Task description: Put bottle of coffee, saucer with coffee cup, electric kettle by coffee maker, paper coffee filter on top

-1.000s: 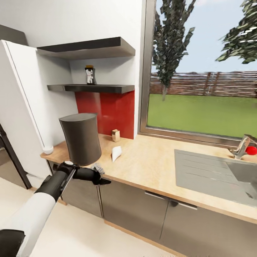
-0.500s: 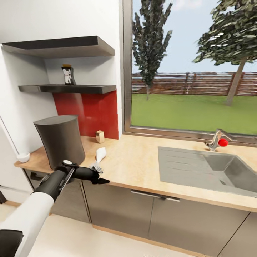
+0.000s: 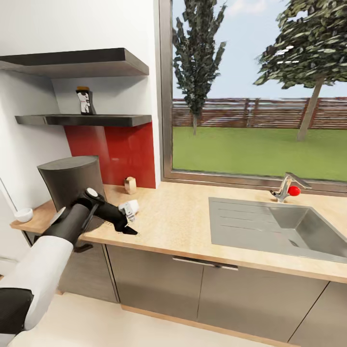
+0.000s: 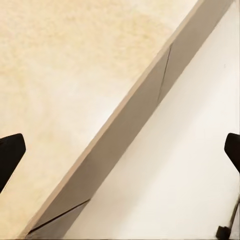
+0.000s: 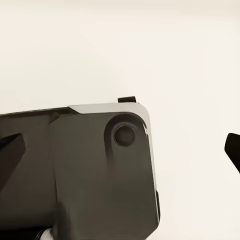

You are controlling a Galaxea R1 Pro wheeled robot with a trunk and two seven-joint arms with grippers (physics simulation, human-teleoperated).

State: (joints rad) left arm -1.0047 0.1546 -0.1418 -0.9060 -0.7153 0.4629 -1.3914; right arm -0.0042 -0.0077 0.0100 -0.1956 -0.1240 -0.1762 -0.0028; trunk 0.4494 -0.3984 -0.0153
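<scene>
Reaching over the front edge of the worktop (image 3: 193, 226), the left gripper (image 3: 126, 222) hovers just before the paper coffee filter (image 3: 131, 207), beside the coffee maker (image 3: 72, 185). The bottle of coffee (image 3: 84, 101) stands on the kitchen shelf (image 3: 86, 119); the coffee cup (image 3: 23, 215) sits at the worktop's far left end.

From the left wrist, the fingertips (image 4: 10, 157) stand wide apart over the worktop edge (image 4: 125, 125).

From the right wrist, the right gripper's fingertips (image 5: 10, 150) are likewise spread, holding nothing.

I'd say the filter comes first: approach low, pinch it gently so the paper isn't crushed.
</scene>
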